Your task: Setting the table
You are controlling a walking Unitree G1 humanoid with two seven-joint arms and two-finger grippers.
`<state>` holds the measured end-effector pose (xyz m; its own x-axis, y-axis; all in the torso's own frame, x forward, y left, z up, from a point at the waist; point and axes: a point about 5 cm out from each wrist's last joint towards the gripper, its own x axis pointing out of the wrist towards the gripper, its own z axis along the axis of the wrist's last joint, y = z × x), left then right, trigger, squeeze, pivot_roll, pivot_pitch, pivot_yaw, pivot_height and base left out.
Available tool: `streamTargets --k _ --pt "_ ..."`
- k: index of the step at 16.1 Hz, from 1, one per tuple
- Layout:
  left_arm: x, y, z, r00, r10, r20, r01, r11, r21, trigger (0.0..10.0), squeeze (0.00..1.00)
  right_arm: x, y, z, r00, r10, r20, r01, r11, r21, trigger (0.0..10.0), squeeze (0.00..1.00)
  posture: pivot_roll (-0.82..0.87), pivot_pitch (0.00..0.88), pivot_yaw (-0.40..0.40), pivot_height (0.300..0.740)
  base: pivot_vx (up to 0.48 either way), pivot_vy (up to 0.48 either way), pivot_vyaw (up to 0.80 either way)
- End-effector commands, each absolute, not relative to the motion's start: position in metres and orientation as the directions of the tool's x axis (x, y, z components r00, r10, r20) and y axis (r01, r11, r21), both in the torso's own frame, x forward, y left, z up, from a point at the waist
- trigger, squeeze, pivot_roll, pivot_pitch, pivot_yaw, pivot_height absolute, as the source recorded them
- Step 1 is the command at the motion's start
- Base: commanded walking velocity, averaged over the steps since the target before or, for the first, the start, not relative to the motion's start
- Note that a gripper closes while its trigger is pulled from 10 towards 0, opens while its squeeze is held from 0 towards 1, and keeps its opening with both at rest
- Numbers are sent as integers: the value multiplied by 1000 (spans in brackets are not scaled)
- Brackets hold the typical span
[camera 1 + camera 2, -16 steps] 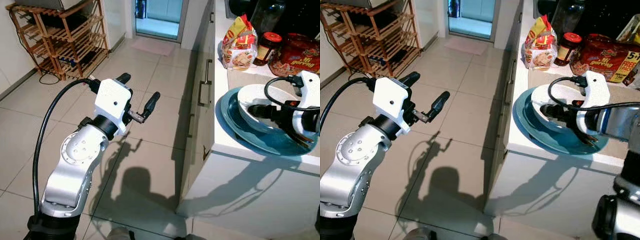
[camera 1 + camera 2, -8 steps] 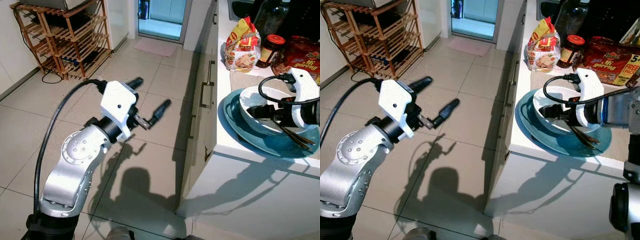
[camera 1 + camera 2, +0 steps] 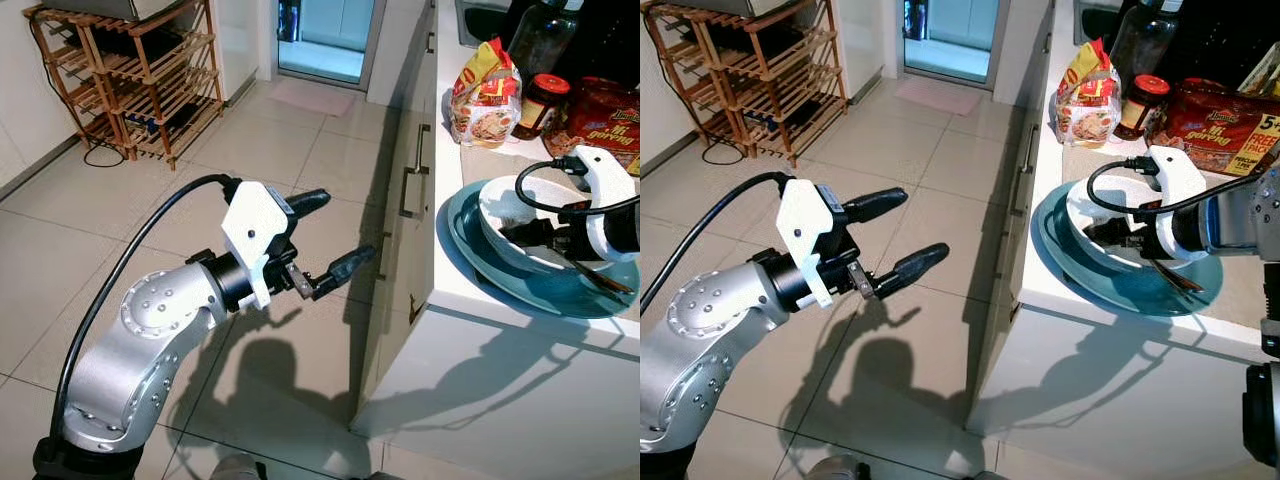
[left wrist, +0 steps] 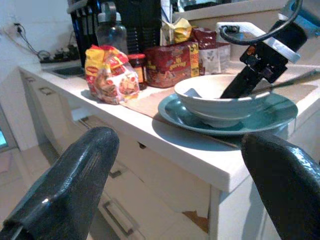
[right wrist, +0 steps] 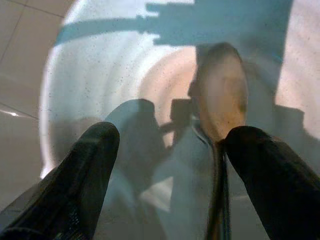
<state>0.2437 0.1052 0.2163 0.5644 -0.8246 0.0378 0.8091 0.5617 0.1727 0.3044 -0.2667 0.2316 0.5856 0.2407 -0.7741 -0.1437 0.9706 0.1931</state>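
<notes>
On the white counter point(image 3: 470, 290), a white bowl point(image 3: 505, 205) sits on a teal plate point(image 3: 470, 235). Right gripper point(image 3: 1110, 232) reaches into the bowl, fingers spread, beside a spoon point(image 5: 222, 100). Left gripper point(image 3: 322, 235) hangs over the tiled floor point(image 3: 120, 210), fingers apart, holding nothing.

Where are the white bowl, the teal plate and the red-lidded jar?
white bowl point(image 3: 497, 203), left eye view, inner left wall.
teal plate point(image 3: 462, 236), left eye view, bare left rim.
red-lidded jar point(image 3: 1137, 103), right eye view, middle of jar.
</notes>
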Motion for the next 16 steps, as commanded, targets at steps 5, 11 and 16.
streamTargets --k 5,11,16 --pt "240 103 219 534 -845 23 829 528 184 10000 0 304 -276 228 570 223 -791 -126 975 184 627 0 55 3 -94 740 0 0 0" --pt "240 103 221 533 -846 22 828 527 192 10000 0 305 -273 230 573 237 -785 -152 971 183 0 0 55 2 -91 740 0 0 0" --pt "241 103 222 532 -846 24 827 526 197 10000 0 306 -273 230 570 248 -783 -161 969 190 0 0 57 1 -90 740 0 0 0"
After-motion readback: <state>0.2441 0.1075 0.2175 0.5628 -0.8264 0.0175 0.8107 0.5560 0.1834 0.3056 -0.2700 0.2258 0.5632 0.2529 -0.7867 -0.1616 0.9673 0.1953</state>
